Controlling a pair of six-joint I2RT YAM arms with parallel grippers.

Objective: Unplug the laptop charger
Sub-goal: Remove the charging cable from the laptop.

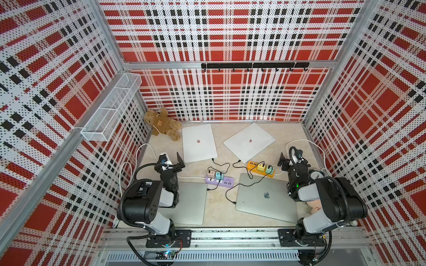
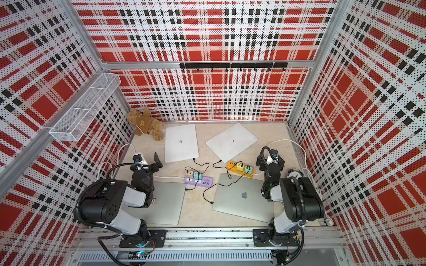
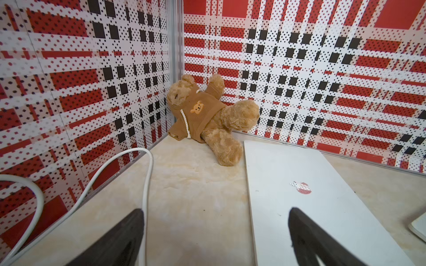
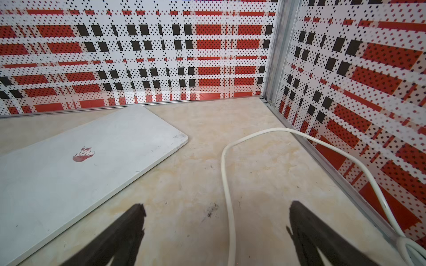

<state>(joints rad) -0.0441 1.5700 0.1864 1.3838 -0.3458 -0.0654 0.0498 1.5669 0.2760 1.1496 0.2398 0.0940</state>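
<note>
Teal charger [image 1: 218,176] upright on purple power strip [image 1: 228,183], strip lengthwise left-right

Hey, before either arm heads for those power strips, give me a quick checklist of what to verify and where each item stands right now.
1. Left tool open and empty: ok.
2. Right tool open and empty: ok.
3. All chargers seated in the purple power strip and orange power strip: ok, none pulled yet.
4. Teddy bear well away from the strips: ok.
5. Which charger feeds which laptop: cannot tell; the black cables cross.
6. White cord clear of the right tool: not ok; it lies on the table just below it.
</note>
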